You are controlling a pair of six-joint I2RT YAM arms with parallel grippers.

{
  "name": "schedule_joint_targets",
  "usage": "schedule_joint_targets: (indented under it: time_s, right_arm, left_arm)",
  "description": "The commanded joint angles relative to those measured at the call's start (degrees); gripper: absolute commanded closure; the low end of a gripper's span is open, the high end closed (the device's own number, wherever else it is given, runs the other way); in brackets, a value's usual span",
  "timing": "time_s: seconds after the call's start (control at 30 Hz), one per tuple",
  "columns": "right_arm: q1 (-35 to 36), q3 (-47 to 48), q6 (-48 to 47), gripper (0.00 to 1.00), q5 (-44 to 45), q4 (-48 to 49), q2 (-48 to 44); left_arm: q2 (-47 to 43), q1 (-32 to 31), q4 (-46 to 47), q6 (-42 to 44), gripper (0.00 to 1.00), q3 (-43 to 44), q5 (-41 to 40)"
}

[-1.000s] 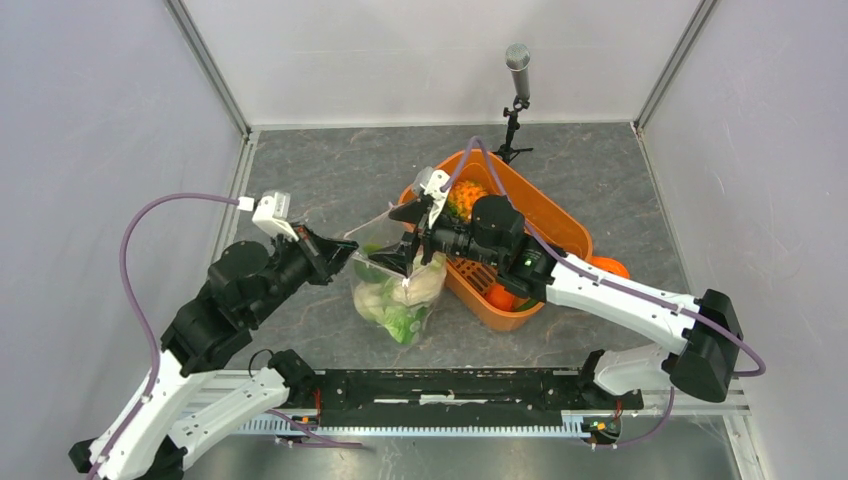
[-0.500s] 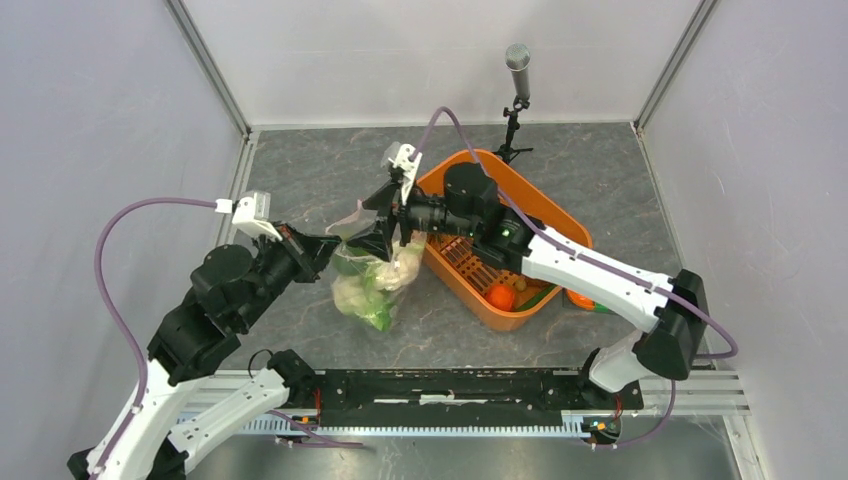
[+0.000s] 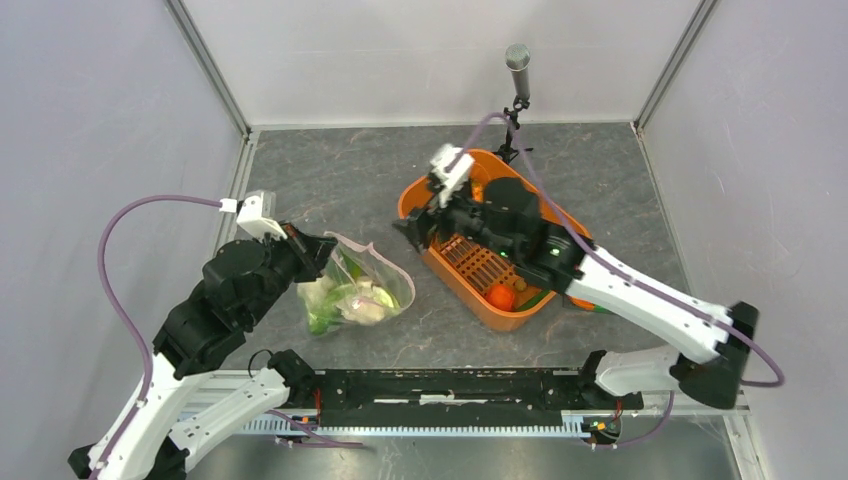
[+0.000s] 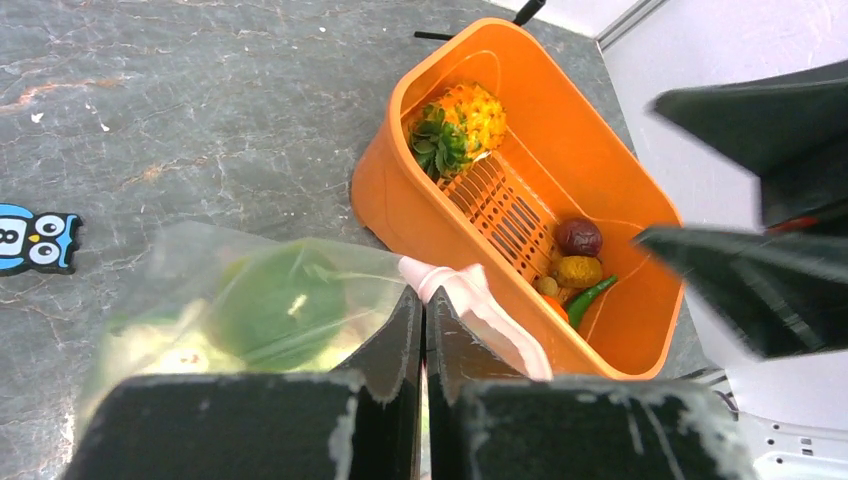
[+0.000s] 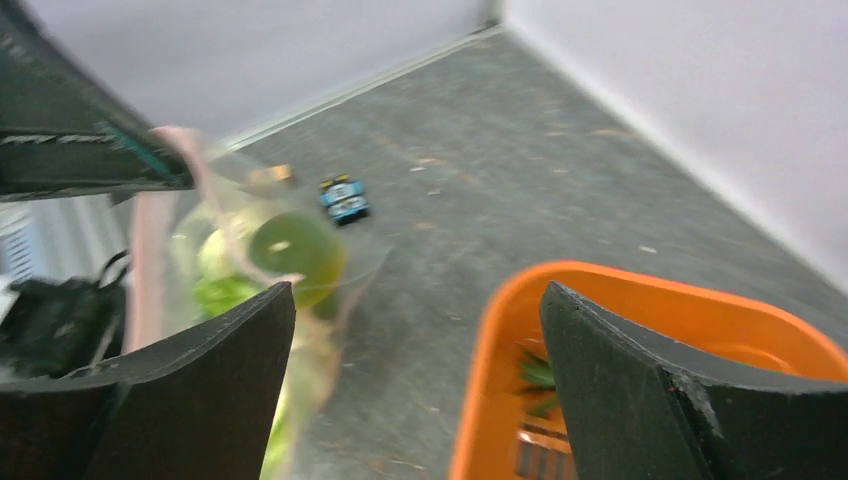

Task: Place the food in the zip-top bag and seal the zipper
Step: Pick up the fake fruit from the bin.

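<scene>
Grey marbled table (image 3: 330, 180) carries the orange basket (image 4: 400, 200), beside which we see the zip-top bag (image 3: 360, 290) hanging part-filled with green food (image 4: 280, 305). The left gripper (image 4: 423, 320) pinches the zipper (image 4: 470, 300), we judge to hold the mouth up. The right gripper (image 5: 415, 300) hangs spread and empty at the basket's edge, probably to fetch the pineapple (image 4: 465, 125).

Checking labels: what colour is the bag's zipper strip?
The zipper strip is pale pink, best seen in left wrist view.
</scene>
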Motion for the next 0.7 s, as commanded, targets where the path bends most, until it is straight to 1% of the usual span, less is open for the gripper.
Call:
schedule_joint_targets:
  time_s: [0.0, 0.1, 0.17, 0.27, 0.4, 0.57, 0.67]
  right_arm:
    - [-2.51, -4.62, -2.48, 0.04, 19.82, -2.32, -7.51]
    - [-7.32, -6.75, -0.54, 0.06, 22.59, -9.92, -7.48]
    - [-11.38, -8.93, 1.95, 0.06, 21.89, -14.5, -6.87]
    - [-16.27, -13.11, 3.64, 0.11, 22.32, -19.77, -5.0]
    - [-19.79, -15.03, 4.33, 0.08, 24.31, -26.14, -0.85]
    - [-23.1, -15.4, 6.69, 0.09, 27.02, -29.9, 3.66]
    - [-24.34, -15.41, 7.86, 0.09, 28.42, -29.51, 5.66]
  left_arm:
    - [-0.32, 0.15, 4.38, 1.86, 0.98, -0.49, -1.36]
    - [0.08, 0.15, 4.78, 2.29, 0.98, -0.6, -1.47]
    - [0.55, 0.15, 4.98, 2.83, 0.98, -0.26, -1.16]
    - [1.03, 0.15, 5.16, 3.07, 0.98, -0.49, -0.38]
    - [0.47, 0.15, 6.42, 3.44, 0.98, -1.64, 2.1]
    - [0.45, 0.15, 7.7, 7.08, 0.98, -2.72, 1.88]
    - [0.04, 0.15, 9.39, 8.68, 0.98, -4.53, -1.0]
